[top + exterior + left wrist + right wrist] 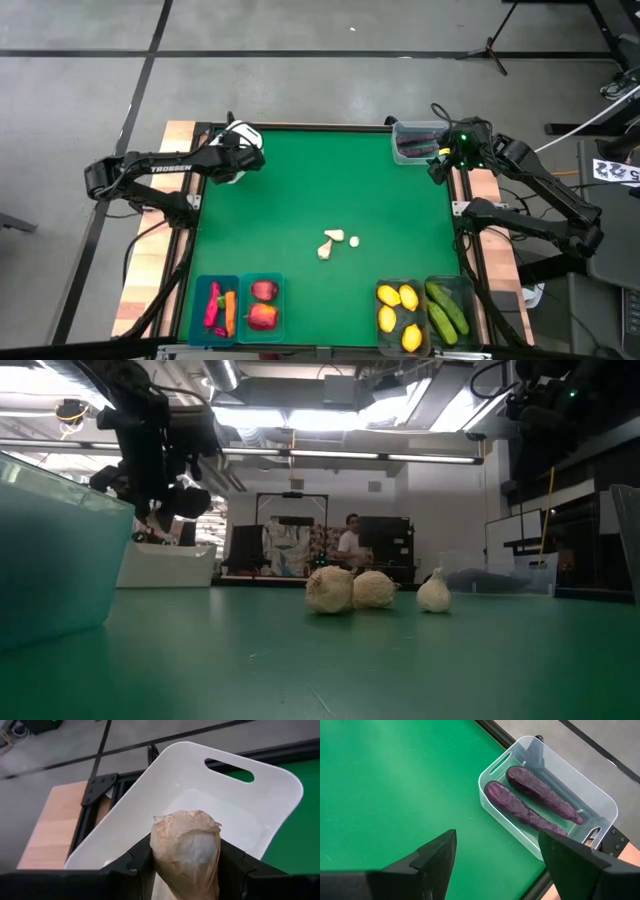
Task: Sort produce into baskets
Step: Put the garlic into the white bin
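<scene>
Left gripper (pixel 186 865) is clamped on a garlic bulb (pixel 187 847) above the white box (pixel 240 815) at the green table's (pixel 330 190) far left corner. Three garlic bulbs (pixel 337 243) lie mid-table, open mat all around. Right gripper (pixel 497 857), fingers apart, hovers beside the clear tub (pixel 600 802) holding two eggplants (pixel 530 802).

Robotics lab: green test table (pixel 300 190) on concrete floor, ceiling strip lights (pixel 330 420), monitors, tripod (pixel 492 45).
</scene>
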